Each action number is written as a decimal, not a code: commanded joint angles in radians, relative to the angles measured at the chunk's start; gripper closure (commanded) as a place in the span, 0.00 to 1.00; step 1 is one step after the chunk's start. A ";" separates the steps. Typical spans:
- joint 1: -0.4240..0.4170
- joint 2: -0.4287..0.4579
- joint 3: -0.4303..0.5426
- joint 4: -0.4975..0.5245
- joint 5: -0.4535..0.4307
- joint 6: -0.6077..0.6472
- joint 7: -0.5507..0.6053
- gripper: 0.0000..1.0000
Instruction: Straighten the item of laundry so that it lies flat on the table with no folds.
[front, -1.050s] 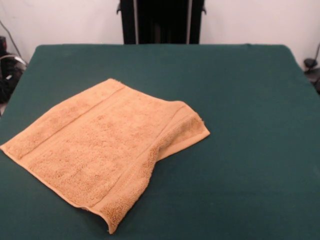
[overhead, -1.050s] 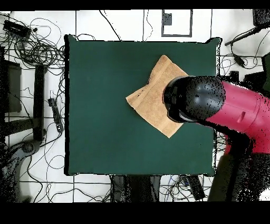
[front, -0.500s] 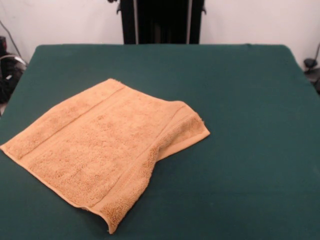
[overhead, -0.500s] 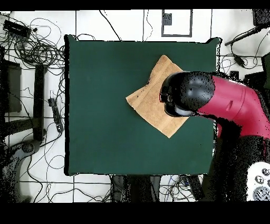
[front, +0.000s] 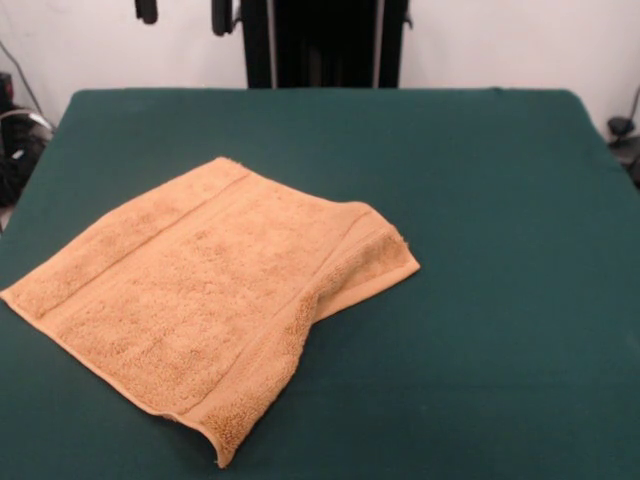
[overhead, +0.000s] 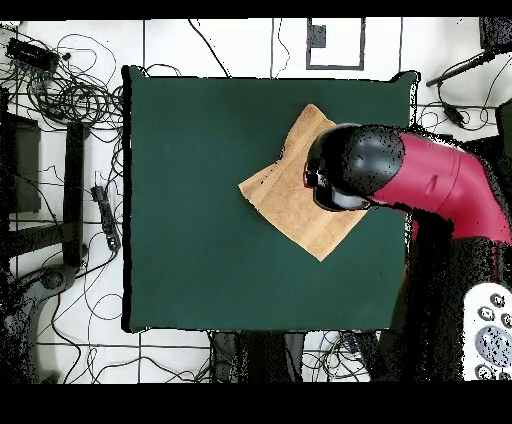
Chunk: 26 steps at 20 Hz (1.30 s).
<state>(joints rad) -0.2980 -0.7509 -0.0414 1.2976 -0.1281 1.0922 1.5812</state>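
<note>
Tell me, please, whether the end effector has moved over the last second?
Yes. In the front view the end effector now shows its tips at the top edge, above the table's far side, where none showed a second ago. The towel lies unchanged.

One golden-orange towel (front: 205, 300), with two woven bands visible on its upper face. One green-covered bench (front: 500, 200) beneath it. One red and black robot arm (overhead: 420, 185) in the overhead view. One claw (front: 184, 12), two dark fingertips showing at the top edge of the front view.
</note>
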 joint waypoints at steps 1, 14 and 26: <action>0.027 -0.017 0.128 -0.134 0.020 0.268 -0.041 0.00; 0.039 0.012 0.122 -0.229 0.019 0.339 -0.026 0.00; 0.038 0.025 0.117 -0.146 0.015 0.215 -0.026 0.00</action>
<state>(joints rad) -0.2932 -0.7843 -0.0414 1.0416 -0.1236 1.3636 1.5812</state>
